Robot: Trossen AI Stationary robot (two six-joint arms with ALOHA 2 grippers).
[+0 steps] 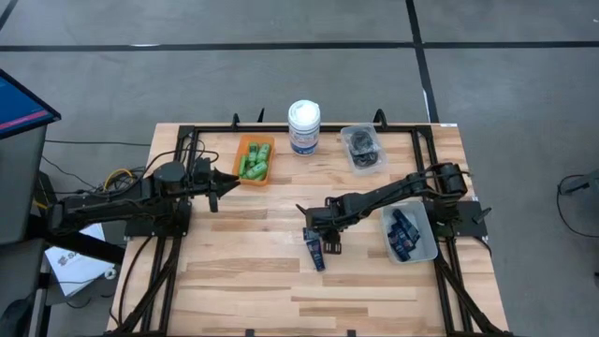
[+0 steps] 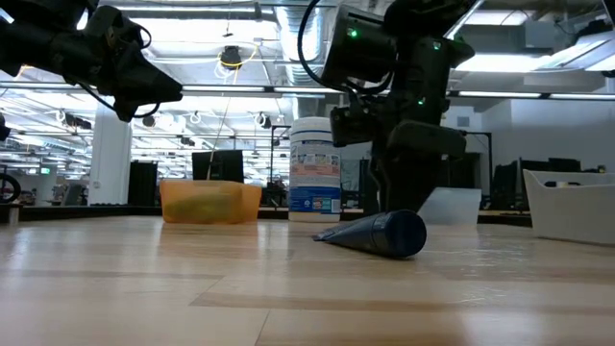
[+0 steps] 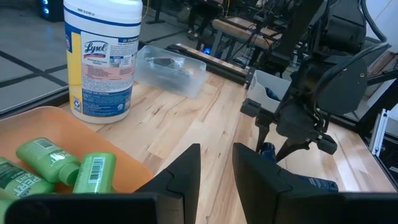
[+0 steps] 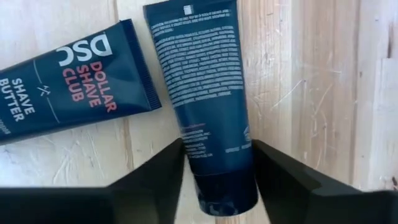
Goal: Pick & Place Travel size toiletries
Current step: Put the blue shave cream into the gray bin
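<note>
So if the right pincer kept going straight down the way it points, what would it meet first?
The right pincer points down at the table, its open fingers either side of a navy tube lying flat. It would probably meet that tube first, near its cap end, then the tabletop.

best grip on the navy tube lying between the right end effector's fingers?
Grip the navy tube across its round body just above the cap, coming straight down from above. It lies flat on the table, and the right end effector already has one finger on each side of that part. A second tube lies close beside its flat crimped end, so stay toward the cap.
</note>
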